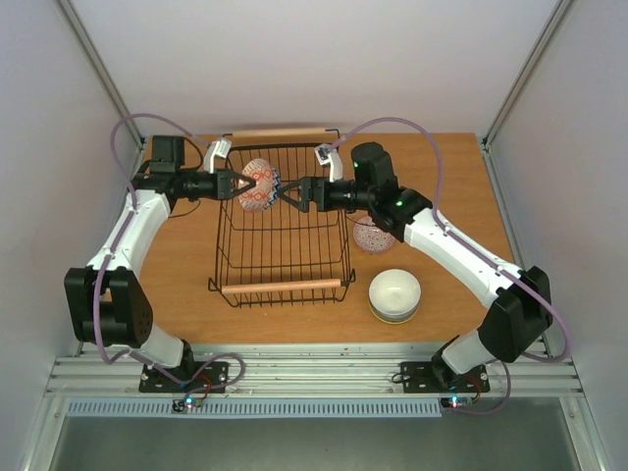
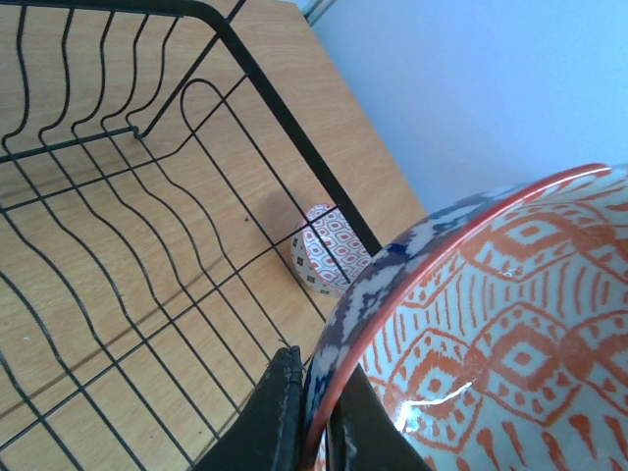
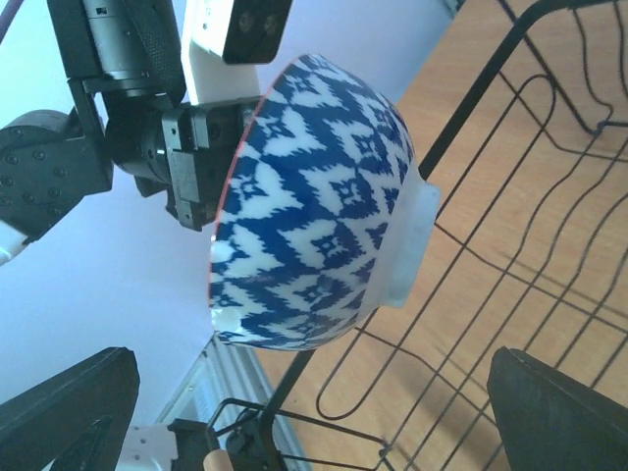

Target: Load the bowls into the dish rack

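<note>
Bowl (image 1: 259, 184) sideways, mouth probably toward left gripper (image 1: 238, 183)

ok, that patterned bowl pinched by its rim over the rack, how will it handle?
Glaze shows bright highlights, so the patterned bowl probably slips easily in the thin rim pinch of the left pincer. Looks ceramic: likely rigid, and brittle if dropped onto the dish rack wires.

Wooden table (image 1: 177, 275), rack (image 1: 283, 286) at centre
Just right of the rack, a patterned bowl (image 1: 371, 240); nearer, a white bowl (image 1: 394, 292).
</note>
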